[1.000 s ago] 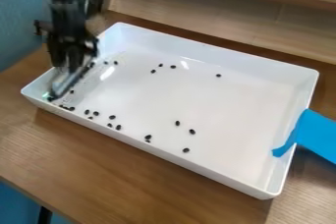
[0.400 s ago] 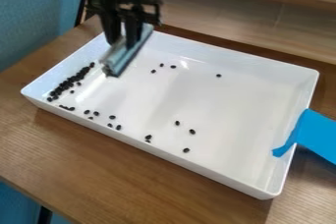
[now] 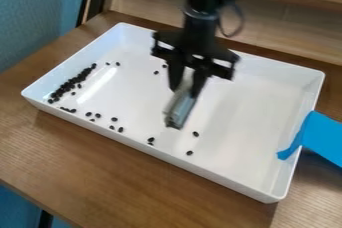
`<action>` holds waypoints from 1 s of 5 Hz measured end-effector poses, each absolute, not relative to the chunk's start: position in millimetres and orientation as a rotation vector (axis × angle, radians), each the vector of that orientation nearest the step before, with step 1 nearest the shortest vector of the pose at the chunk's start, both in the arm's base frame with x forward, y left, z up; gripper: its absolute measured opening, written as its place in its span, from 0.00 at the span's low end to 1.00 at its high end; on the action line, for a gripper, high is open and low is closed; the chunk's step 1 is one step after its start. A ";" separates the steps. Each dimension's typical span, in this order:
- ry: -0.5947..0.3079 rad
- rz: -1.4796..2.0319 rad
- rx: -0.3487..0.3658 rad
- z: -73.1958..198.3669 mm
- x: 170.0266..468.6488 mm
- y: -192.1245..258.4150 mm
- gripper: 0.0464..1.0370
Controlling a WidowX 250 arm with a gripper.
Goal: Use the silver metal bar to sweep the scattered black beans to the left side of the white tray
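Grey bar-like tool: directly under the jaws, tilted, over the floor of the white tray. The black gripper has its jaws closed on the tool's upper part, probably so the lower length stays free. Can't tell if the tool touches the floor. Packed dark beans well off to one side of the jaws, likely bunched where the tray wall stops them; loose beans nearer. Blue tape opposite, past the jaws, over the rim, likely anchoring the tray.

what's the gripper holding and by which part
A grey bar, held by its upper part between the fingers of the gripper, with its lower end hanging free.
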State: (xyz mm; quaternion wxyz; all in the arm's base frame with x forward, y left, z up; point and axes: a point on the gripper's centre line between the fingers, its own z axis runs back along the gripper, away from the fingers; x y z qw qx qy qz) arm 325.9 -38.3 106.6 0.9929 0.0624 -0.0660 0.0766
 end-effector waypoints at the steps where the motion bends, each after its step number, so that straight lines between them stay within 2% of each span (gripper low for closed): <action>1: -0.121 0.155 0.153 89.3 330.6 -89.3 0.30; 2: -0.121 0.161 0.190 76.1 338.0 -136.2 0.30; 3: -0.121 0.159 0.224 67.4 338.1 -159.1 0.30; 5: -0.108 0.157 0.257 49.2 324.7 -147.6 0.30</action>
